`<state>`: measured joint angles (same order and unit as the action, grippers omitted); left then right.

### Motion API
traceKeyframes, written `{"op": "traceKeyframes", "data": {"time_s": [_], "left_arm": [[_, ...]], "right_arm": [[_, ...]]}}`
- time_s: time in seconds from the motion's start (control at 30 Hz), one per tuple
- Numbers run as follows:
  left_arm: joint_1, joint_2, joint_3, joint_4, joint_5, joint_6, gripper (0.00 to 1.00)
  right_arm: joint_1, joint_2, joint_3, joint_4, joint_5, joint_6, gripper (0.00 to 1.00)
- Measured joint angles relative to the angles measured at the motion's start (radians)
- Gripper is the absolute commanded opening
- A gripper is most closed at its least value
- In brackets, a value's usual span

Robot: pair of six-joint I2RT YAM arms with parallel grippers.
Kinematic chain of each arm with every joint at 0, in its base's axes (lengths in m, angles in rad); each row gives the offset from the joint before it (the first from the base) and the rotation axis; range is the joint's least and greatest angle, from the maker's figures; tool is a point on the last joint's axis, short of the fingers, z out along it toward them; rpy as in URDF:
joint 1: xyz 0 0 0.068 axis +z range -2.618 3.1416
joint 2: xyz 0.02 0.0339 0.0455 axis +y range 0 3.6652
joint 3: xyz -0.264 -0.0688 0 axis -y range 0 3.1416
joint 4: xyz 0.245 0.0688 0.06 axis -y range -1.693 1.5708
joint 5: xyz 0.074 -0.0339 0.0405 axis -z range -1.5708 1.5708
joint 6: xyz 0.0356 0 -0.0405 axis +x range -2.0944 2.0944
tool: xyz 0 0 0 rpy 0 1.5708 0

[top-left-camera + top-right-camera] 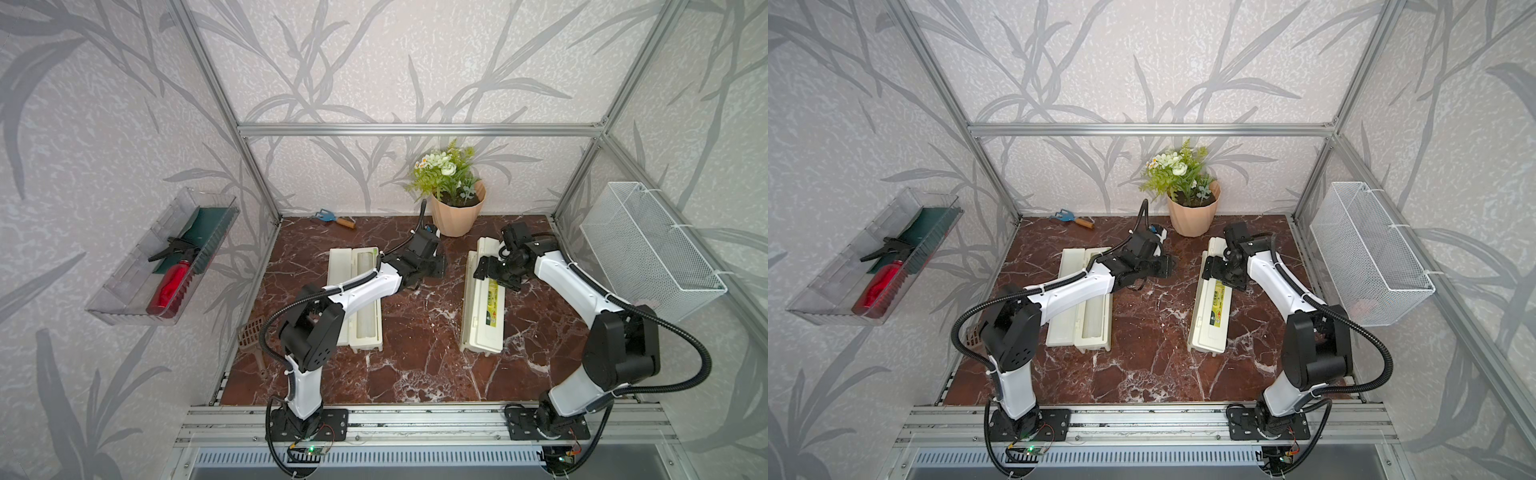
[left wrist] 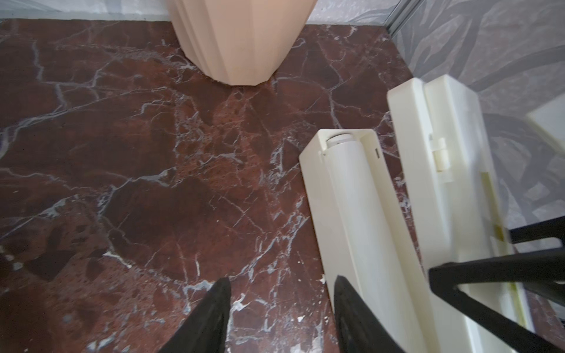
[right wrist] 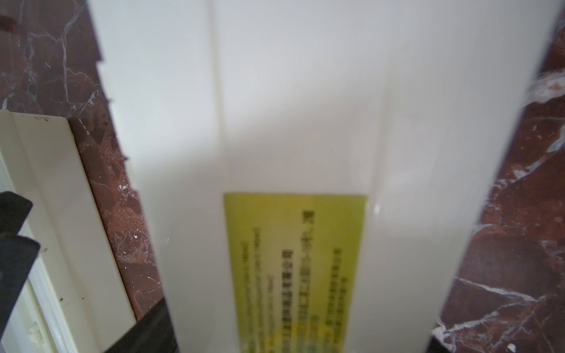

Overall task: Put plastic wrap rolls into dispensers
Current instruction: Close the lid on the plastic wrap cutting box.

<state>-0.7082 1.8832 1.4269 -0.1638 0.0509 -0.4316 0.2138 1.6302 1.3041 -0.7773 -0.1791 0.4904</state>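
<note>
Our left hand point(image 2: 281, 284) hangs half open and empty over the bench point(image 2: 122, 152), one finger just beside the right dispenser point(image 2: 312, 183), where the right roll point(image 2: 354, 195) lies. Our right hand point(image 3: 292, 337), spread wide, clasps that dispenser's lid point(image 3: 305, 107) by its long edges, tilted. The left dispenser point(image 1: 365, 343) lies open on the left, the left roll point(image 1: 366, 291) inside.

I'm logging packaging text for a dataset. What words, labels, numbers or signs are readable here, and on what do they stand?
On the right dispenser's lid, the yellow-green label: dark printed lines, apparently Chinese characters, too blurred in the right wrist view and too small in both top views to read.
No other text shows.
</note>
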Motion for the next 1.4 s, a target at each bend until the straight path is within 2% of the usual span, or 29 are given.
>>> {"op": "traceKeyframes", "data": {"time_s": [0.17, 0.37, 0.4, 0.47, 0.53, 0.73, 0.87, 1.2, 1.4], "left_arm": [[0.0, -0.023, -0.064, -0.005, 0.018, 0.021, 0.64], [0.0, -0.066, -0.153, 0.039, 0.17, 0.039, 0.67], [0.001, -0.073, -0.173, 0.053, 0.203, 0.039, 0.75], [0.002, -0.082, -0.214, 0.086, 0.283, 0.042, 0.81], [0.001, -0.084, -0.25, 0.117, 0.362, 0.04, 0.92], [-0.005, -0.084, -0.299, 0.2, 0.536, 0.029, 0.92], [-0.015, -0.084, -0.319, 0.255, 0.6, 0.028, 0.91], [-0.082, -0.069, -0.31, 0.213, 0.629, 0.096, 0.87], [-0.109, -0.035, -0.291, 0.158, 0.61, 0.138, 0.83]], "right_arm": [[0.028, 0.032, 0.002, 0.003, 0.044, 0.019, 0.74], [0.052, 0.065, 0.036, -0.002, 0.085, 0.023, 0.74], [0.055, 0.071, 0.043, -0.002, 0.092, 0.023, 0.74], [0.061, 0.083, 0.055, -0.002, 0.101, 0.024, 0.74], [0.065, 0.094, 0.055, -0.003, 0.112, 0.026, 0.74], [0.07, 0.122, 0.062, -0.002, 0.126, 0.031, 0.74], [0.07, 0.133, 0.076, -0.016, 0.134, 0.036, 0.74], [0.071, 0.216, 0.155, -0.061, 0.134, 0.038, 0.78], [0.069, 0.258, 0.192, -0.092, 0.127, 0.042, 0.84]]}}
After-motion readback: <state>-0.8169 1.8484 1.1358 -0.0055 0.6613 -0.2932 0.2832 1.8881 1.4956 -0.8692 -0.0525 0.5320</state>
